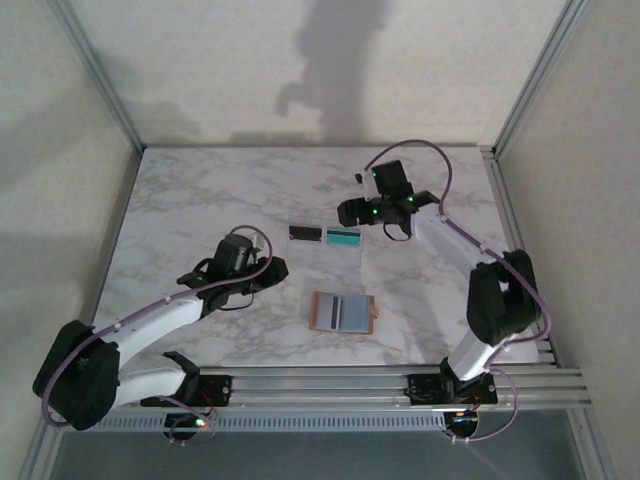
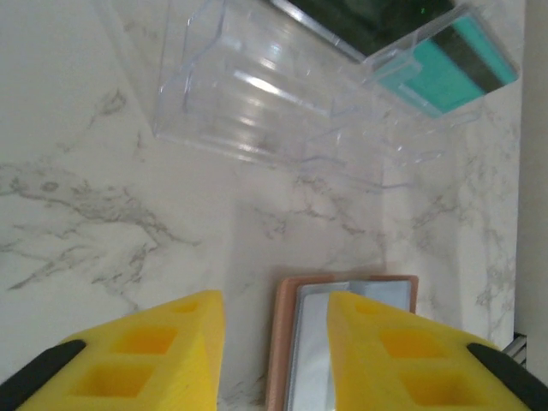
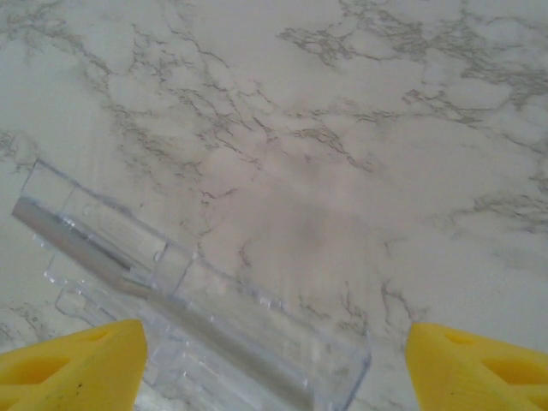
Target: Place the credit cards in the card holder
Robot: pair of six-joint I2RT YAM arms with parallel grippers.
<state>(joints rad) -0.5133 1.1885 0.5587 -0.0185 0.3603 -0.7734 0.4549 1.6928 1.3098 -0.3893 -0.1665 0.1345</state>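
On the marble table [image 1: 200, 200], left claw [image 2: 272, 300] gapes empty near the card holder [image 2: 310, 342]; right claw [image 3: 276, 342] stands wide open.

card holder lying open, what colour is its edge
Tan-brown; the card holder shows best from the top external view.

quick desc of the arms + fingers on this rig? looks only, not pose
Matching pair. The left arm and right arm have white links and black joint housings, and a lilac cable loops along each. Green lights glow at the right wrist. The left fingers are yellow blocks with rectangular hollow cells and black outer trim. The right fingers are the same yellow.
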